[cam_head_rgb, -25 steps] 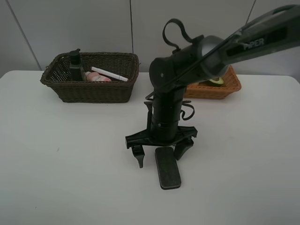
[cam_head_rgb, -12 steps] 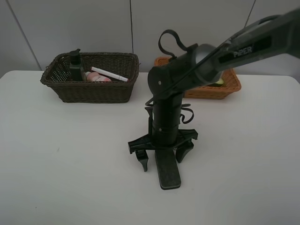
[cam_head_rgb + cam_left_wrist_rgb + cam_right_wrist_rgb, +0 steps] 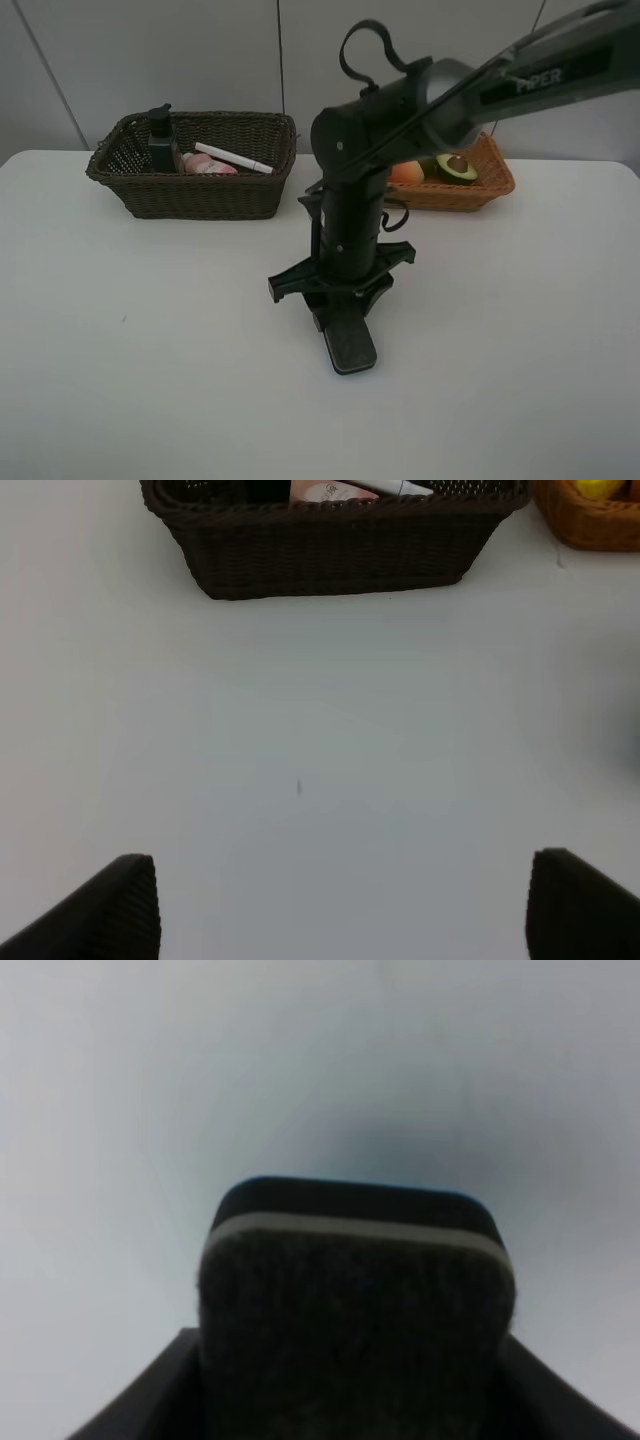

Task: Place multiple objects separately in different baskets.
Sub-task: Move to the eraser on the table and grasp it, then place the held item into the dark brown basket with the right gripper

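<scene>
Three items [image 3: 205, 159] in dark basket [image 3: 190, 190]

White table [image 3: 150, 380], dark brown basket [image 3: 200, 195], orange-tan basket [image 3: 480, 190], black eraser [image 3: 350, 348]

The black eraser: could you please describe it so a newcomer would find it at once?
On the white table, in front of the two baskets, the right claw stands over a flat black eraser. It is the only item outside a basket, with a grey felt face.

The right end effector [image 3: 343, 297] grips the black eraser [image 3: 349, 345] on the white table [image 3: 150, 350].
</scene>
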`<state>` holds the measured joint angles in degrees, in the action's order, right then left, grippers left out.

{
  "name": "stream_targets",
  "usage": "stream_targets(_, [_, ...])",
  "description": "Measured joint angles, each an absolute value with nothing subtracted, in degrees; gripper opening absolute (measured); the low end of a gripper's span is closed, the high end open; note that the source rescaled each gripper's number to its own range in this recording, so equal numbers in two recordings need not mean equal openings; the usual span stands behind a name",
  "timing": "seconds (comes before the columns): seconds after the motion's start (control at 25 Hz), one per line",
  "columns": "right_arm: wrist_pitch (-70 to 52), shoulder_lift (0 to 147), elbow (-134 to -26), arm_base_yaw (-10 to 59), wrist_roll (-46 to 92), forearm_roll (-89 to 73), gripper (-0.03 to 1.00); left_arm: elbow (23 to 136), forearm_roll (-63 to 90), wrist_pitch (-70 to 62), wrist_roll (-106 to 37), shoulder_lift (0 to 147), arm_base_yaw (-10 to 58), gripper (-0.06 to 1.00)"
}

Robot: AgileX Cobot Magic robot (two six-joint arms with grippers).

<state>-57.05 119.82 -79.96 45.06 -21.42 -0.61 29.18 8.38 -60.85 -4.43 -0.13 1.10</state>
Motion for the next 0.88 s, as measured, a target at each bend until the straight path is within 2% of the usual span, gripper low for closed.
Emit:
stream_targets(0.12, [-53.55, 115.5, -84.85, 45.06, -17.52, -0.61, 0.47, 29.18, 8.38, -60.85, -4.43, -0.13, 1.1, 0.9])
stream_targets(0.32, [-40.82, 114.46, -95.98, 45.06, -9.24, -0.35, 0.47, 29.18, 8.38, -60.85, -4.43, -0.13, 1.1, 0.9])
stream_targets(0.56, [-19.72, 122.58, -106.5, 43.95, -1.34, 1.26, 0.47, 29.18, 8.38, -60.85, -4.43, -0.13, 1.1, 0.9])
stream_targets(0.8, [-11.87, 131.77, -112.62, 39.19, -0.67, 1.73, 0.47, 29.18, 8.38, -60.85, -4.43, -0.13, 1.1, 0.9])
stream_targets(0.84, [-11.83, 132.48, -112.62, 38.67, -0.72, 1.73, 0.49, 29.18, 8.38, -60.85, -4.43, -0.13, 1.1, 0.9])
stream_targets(0.88, [-11.91, 132.89, -112.66, 38.15, -0.78, 1.73, 0.56, 29.18, 8.38, -60.85, -4.43, -0.13, 1.1, 0.9])
